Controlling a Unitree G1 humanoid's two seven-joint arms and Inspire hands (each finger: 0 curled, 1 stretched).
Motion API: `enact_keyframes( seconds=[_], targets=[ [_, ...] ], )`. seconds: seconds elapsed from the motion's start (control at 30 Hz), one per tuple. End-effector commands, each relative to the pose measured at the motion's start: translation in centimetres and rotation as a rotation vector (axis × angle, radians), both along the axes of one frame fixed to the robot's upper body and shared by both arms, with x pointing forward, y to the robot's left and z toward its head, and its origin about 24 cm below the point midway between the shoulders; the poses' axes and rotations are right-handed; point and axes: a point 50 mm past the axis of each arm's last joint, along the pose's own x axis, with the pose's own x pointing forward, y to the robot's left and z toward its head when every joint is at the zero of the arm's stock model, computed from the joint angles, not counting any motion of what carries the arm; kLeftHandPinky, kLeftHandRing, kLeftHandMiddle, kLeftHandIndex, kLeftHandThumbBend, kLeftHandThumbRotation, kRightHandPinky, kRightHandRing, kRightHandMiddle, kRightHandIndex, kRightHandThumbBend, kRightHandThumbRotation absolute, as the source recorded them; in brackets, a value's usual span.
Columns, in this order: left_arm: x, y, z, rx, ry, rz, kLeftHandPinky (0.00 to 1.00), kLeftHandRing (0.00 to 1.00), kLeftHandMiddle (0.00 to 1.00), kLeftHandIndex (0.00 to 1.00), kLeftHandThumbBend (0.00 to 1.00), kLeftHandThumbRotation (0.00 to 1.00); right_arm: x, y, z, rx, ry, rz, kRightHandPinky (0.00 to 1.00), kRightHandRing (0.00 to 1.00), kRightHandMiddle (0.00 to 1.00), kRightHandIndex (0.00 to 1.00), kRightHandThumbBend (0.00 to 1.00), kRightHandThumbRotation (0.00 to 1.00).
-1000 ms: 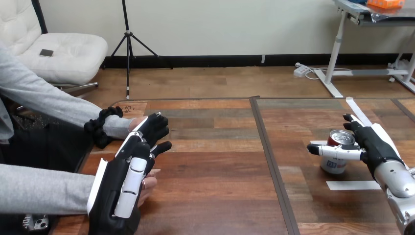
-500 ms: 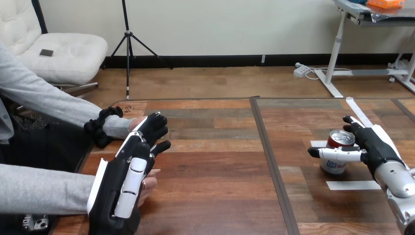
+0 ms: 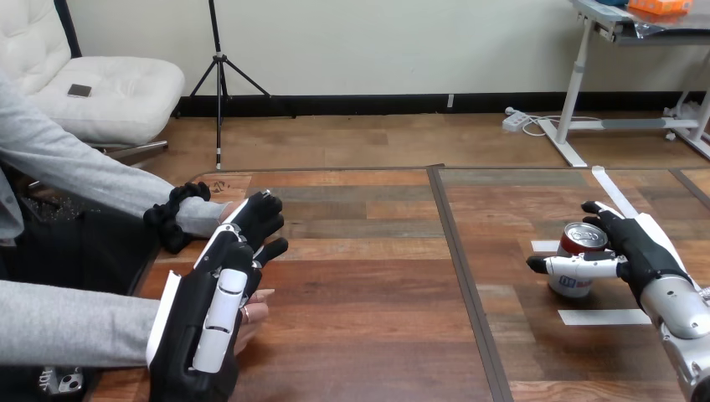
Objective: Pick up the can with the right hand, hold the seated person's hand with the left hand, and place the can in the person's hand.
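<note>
The red, white and blue can [image 3: 576, 260] stands upright on the table's right half. My right hand [image 3: 640, 247] is open beside it: the thumb [image 3: 573, 265] lies straight across the can's front and the fingers [image 3: 599, 209] reach behind its top. At the lower left, my left hand [image 3: 209, 310] shows its back, fingers stretched out and open. The person's hand [image 3: 254, 314] at the view's lower left lies under its palm, fingertips showing. The same person's other hand [image 3: 226, 211] is partly hidden behind my left fingertips [image 3: 261, 218]. I cannot tell whether my left hand grips either.
A dark seam [image 3: 462, 276] runs down the table [image 3: 368, 318] between the two halves. White tape strips [image 3: 603, 316] lie near the can, one in front of it and one long strip [image 3: 611, 191] behind my right hand.
My right thumb has dropped a little lower across the can's front. My left hand has barely moved. The can has stayed where it was.
</note>
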Motion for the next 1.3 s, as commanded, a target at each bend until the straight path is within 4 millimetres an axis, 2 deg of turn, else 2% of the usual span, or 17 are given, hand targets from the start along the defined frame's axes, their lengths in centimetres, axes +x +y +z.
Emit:
enact_keyframes(
  seconds=[0.0,0.27,0.53,0.93,1.27],
  targets=[
    [0.89,0.04,1.29,0.012,-0.072,-0.004,0.85,0.9,0.89,0.86,0.59,0.87,1.72,-0.34,2.97,-0.045,-0.095,0.007,0.72,0.91,0.94,0.93,1.0,0.16],
    [0.89,0.06,1.28,0.012,-0.072,-0.005,0.85,0.9,0.89,0.86,0.58,0.88,1.62,-0.39,2.91,-0.05,-0.1,0.012,0.74,0.91,0.93,0.91,1.0,0.14],
    [0.87,0.07,1.32,0.017,-0.073,-0.003,0.86,0.9,0.89,0.86,0.58,0.88,1.58,-0.4,2.9,-0.04,-0.111,0.004,0.73,0.85,0.87,0.88,1.0,0.11],
    [0.9,0.13,1.36,0.028,-0.075,-0.004,0.87,0.9,0.89,0.87,0.58,0.9,1.54,-0.43,2.83,-0.058,-0.113,-0.006,0.74,0.81,0.8,0.82,1.0,0.02],
    [0.86,0.08,1.45,0.027,-0.079,0.0,0.86,0.89,0.88,0.86,0.56,0.9,1.48,-0.49,2.77,-0.067,-0.112,-0.009,0.74,0.79,0.77,0.78,0.97,0.0]
  ],
)
